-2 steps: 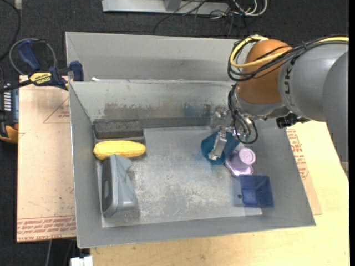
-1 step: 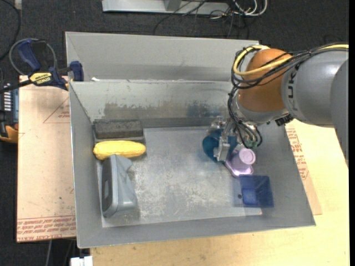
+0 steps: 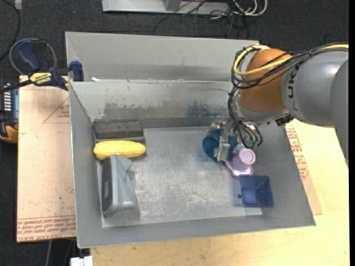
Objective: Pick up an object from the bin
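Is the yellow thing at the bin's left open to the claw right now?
Probably yes: bare bin floor separates the claw from the yellow thing, whose top is uncovered.

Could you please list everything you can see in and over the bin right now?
block: one, dark grey, back left, along the rear wall's foot
oblong thing: one, yellow, left, just in front of the block
case: one, grey, front left, right below the oblong thing
round thing: one, teal, right of centre, at the gripper's left side
lilac thing: one, pale purple, right, just in front of the gripper
square thing: one, dark blue, front right
bin: one, grey metal, holds all of the above
gripper: one, metal, low between the round thing and the lilac thing
arm: one, grey with an orange cover, from the right
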`<action>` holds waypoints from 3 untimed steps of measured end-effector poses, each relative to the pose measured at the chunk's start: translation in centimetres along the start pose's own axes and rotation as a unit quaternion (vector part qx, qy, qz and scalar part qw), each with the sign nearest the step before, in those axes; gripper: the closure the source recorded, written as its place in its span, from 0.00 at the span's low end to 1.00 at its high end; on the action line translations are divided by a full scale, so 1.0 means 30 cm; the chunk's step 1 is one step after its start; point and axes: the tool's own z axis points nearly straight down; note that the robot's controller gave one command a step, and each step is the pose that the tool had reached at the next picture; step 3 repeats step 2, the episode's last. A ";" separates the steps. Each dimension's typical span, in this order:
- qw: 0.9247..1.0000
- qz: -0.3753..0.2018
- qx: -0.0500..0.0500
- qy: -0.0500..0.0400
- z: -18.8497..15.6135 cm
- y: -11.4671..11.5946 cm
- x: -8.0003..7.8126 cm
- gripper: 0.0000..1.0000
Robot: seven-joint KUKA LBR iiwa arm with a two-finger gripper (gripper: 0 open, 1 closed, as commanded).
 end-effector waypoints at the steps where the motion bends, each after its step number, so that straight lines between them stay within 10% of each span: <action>1: 1.000 0.000 0.001 0.001 -0.040 0.000 0.003 1.00; 3: 1.000 0.000 0.000 0.004 -0.141 0.002 0.007 1.00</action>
